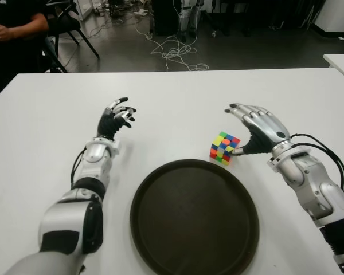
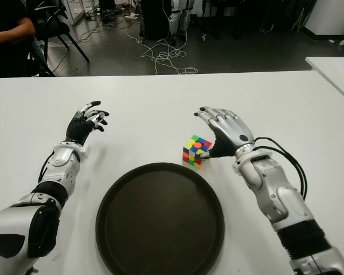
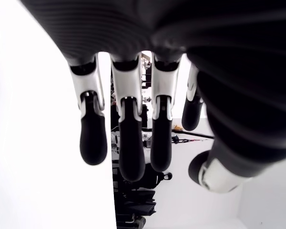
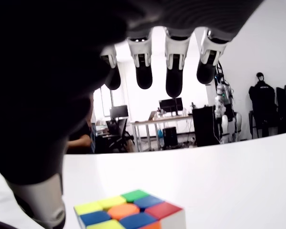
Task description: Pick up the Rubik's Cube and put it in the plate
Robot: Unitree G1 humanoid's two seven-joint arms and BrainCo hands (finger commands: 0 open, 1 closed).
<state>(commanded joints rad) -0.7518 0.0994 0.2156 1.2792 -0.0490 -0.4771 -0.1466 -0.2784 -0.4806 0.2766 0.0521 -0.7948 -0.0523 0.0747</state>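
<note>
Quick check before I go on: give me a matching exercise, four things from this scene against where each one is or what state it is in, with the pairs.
Things:
1. Rubik's Cube
2. plate
3. right robot hand
4. left robot hand

Places or states:
A. fingers spread, holding nothing, to the left of the plate
B. dark and round, nothing in it, nearest the robot
C. on the white table, just past the plate's far rim
D. open, right beside the cube, not closed on it

Pairs: 1-C, 2-B, 3-D, 4-A
</note>
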